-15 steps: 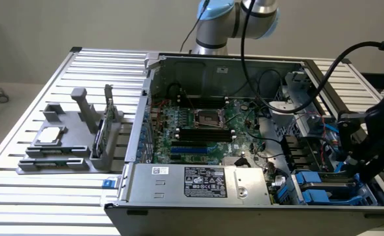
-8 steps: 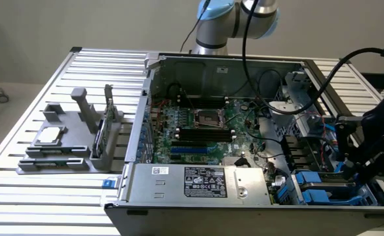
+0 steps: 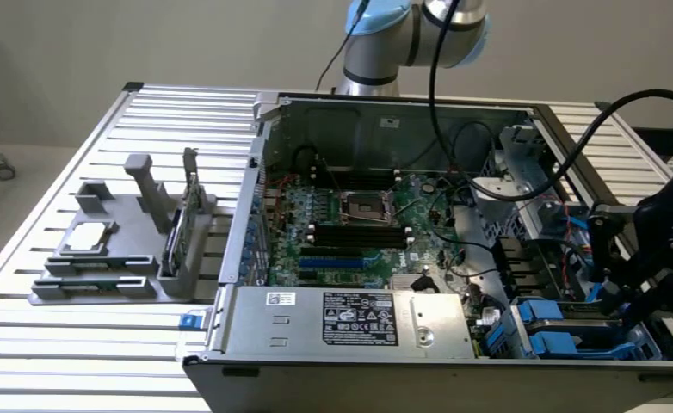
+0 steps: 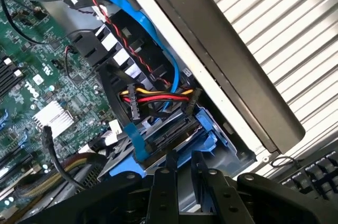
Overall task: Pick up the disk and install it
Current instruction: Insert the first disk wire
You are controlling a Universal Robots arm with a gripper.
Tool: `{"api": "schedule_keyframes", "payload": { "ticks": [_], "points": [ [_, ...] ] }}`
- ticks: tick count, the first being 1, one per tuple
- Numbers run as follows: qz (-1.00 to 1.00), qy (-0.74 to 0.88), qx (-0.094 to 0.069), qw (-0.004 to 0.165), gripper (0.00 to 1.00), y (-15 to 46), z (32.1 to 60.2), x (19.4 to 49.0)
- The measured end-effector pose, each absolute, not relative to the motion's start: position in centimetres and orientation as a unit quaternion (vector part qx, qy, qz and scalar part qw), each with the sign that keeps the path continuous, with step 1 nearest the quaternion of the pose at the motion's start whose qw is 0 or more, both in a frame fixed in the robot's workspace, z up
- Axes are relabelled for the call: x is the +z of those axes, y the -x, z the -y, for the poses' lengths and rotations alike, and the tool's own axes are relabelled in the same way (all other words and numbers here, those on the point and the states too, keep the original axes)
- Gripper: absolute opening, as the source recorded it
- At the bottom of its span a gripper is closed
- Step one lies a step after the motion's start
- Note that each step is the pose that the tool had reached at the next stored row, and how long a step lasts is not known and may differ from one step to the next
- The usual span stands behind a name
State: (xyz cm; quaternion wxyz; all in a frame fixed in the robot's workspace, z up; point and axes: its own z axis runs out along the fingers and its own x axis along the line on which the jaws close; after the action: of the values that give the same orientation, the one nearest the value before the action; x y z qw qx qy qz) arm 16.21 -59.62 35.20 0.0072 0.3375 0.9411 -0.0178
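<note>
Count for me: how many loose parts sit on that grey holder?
4: a square silver chip lying flat on the grey holder, a thin card standing on edge nearer the computer case, and two long green memory sticks in the front slots. Others may hide in its slots.

We are looking at a tabletop (image 3: 164, 120) of ribbed aluminium slats, brushed and softly gleaming. The computer case (image 3: 348, 129) is showing bare grey sheet metal, smooth and dull. A holder (image 3: 101, 288) is looking like matt grey plastic. The motherboard (image 3: 354, 219) is showing glossy green laminate with black plastic slots. The power supply (image 3: 429, 323) is wearing pale, satin-finished metal and printed labels in white and black. The disk (image 4: 210, 138) is showing a bright blue, slightly shiny plastic frame. The cables (image 4: 158, 96) are shining in smooth red, yellow, black and blue insulation. The pincer (image 4: 182, 163) is looking matt black. The robot arm (image 3: 371, 30) is gleaming in glossy pale blue plastic and silver metal.
</note>
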Motion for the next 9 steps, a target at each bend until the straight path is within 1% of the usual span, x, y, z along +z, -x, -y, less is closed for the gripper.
{"api": "schedule_keyframes", "payload": {
  "ticks": [9],
  "points": [
    [-0.929,-0.37,-0.008,0.003,0.25,-16.47,59.62,34.94]
  ]
}}
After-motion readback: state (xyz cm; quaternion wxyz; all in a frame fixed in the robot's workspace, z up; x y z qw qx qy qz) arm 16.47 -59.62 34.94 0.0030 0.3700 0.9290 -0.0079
